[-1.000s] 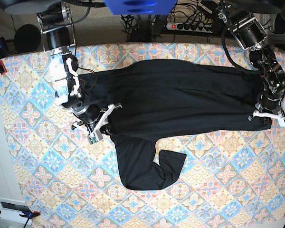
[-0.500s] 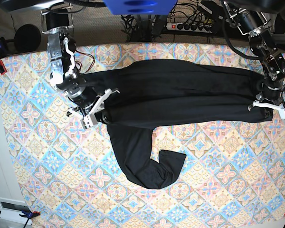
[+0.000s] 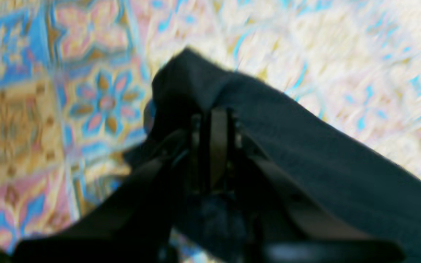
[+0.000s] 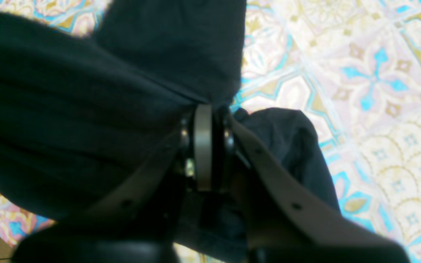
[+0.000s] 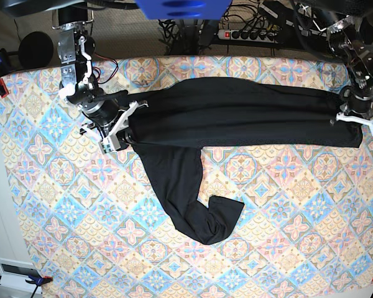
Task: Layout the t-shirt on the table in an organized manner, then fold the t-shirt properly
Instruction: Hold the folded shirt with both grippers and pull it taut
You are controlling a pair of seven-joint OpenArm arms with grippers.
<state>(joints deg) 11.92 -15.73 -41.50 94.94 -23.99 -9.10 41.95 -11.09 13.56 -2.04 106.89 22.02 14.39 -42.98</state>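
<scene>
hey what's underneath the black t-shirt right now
The patterned table lies under the t-shirt, showing all around the shirt's edges. The left claw and right claw each pinch an end. Whether anything else lies beneath is hidden by the fabric.

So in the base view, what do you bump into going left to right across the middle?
Table → right gripper → t-shirt → left gripper

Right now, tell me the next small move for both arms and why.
Probably open both grippers to let go of the t-shirt. Both jaws are shut on the t-shirt, stretched taut between them, but a loose part trails crumpled toward the far side.
</scene>
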